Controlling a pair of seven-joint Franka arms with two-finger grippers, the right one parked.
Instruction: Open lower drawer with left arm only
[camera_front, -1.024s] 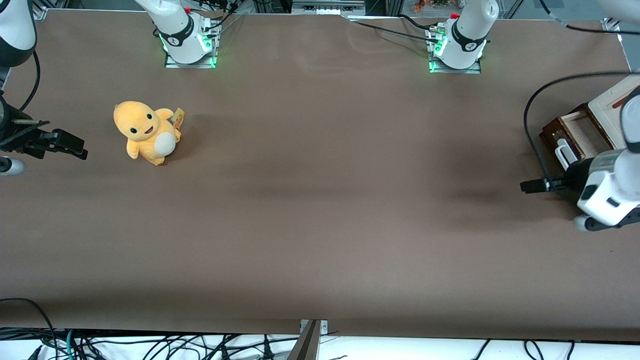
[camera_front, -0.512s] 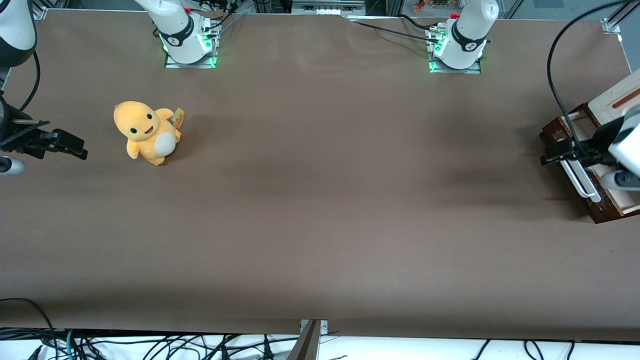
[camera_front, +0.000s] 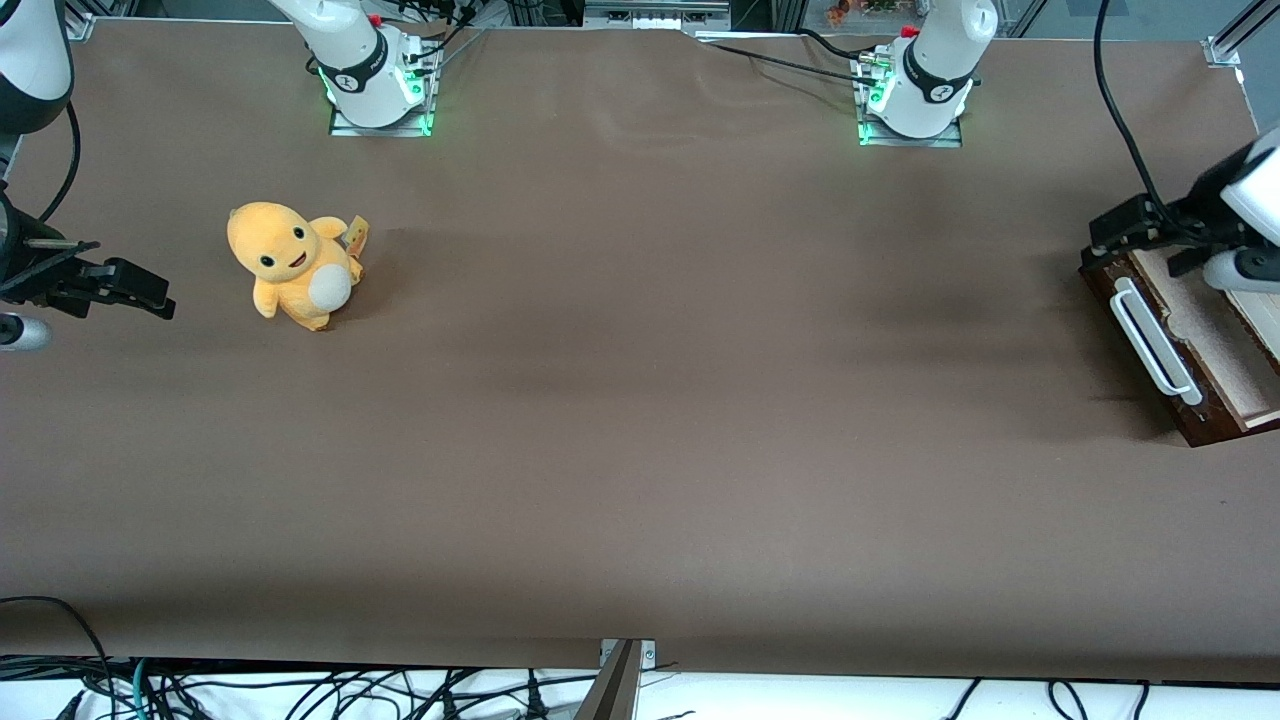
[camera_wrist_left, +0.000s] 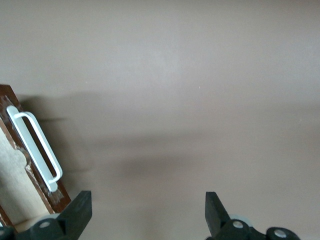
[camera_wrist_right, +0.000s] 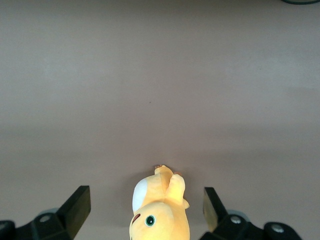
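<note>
Lower drawer (camera_front: 1195, 345) stood pulled out, white handle (camera_front: 1155, 341) untouched, left arm's pincer (camera_front: 1125, 228) hovered above its farther corner, fingers (camera_wrist_left: 75, 212) spread apart, holding nothing

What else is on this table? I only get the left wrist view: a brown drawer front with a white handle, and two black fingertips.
Observer: A yellow plush toy sits toward the parked arm's end of the table.
Operator: How far open is that drawer?
Observer: In the front view the lower drawer stands well out, with its pale lining showing along its whole length.
Operator: And where is the claw?
Observer: The gripper hangs by the drawer's end farther from the front camera. It is open, holds nothing and is apart from the handle.
</note>
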